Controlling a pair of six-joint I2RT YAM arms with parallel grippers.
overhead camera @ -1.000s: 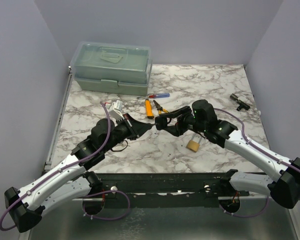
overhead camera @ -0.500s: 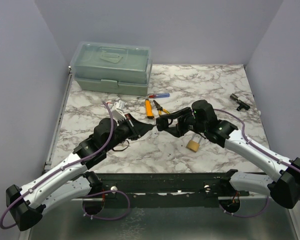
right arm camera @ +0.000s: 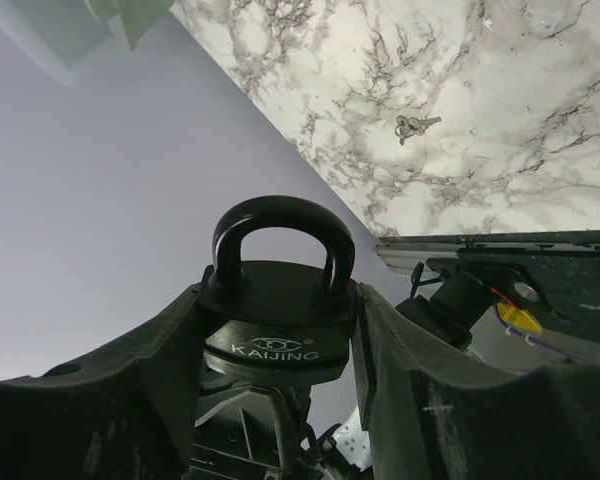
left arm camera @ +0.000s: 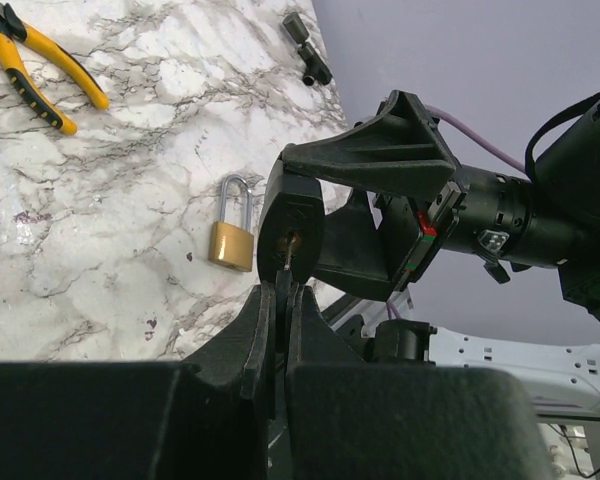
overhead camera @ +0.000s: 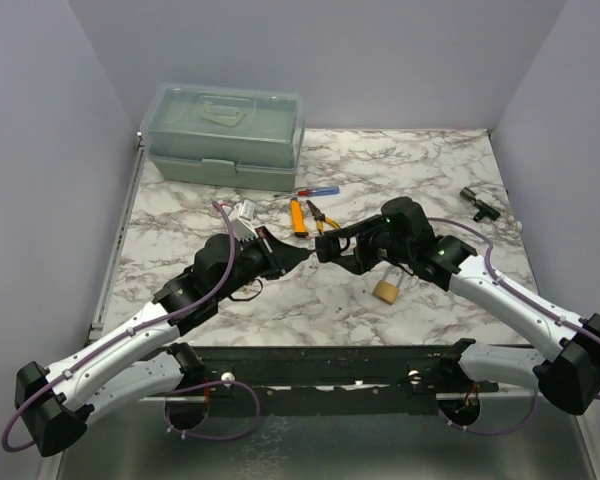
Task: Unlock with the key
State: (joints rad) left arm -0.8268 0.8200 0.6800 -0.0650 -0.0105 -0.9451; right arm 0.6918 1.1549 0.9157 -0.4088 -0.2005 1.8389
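Note:
My right gripper [overhead camera: 332, 245] is shut on a black padlock [right arm camera: 278, 322] marked KAIJING, held above the table with its shackle closed. My left gripper [overhead camera: 298, 254] is shut on a key [left arm camera: 287, 262] whose tip sits at the keyhole in the padlock's bottom face [left arm camera: 292, 232]. The two grippers meet tip to tip over the middle of the table [overhead camera: 280, 300]. How deep the key sits is hidden by my fingers [left arm camera: 258, 330].
A brass padlock [overhead camera: 385, 290] lies below the right gripper. Yellow pliers [overhead camera: 318, 214], an orange tool [overhead camera: 297, 216] and a small screwdriver [overhead camera: 316, 191] lie behind. A green toolbox [overhead camera: 223, 137] stands at the back left. A black part [overhead camera: 477, 204] lies right. Loose keys [right arm camera: 416, 125] lie on the table.
The left arm has pushed a little to the right toward the black padlock. The right gripper has shifted slightly with it.

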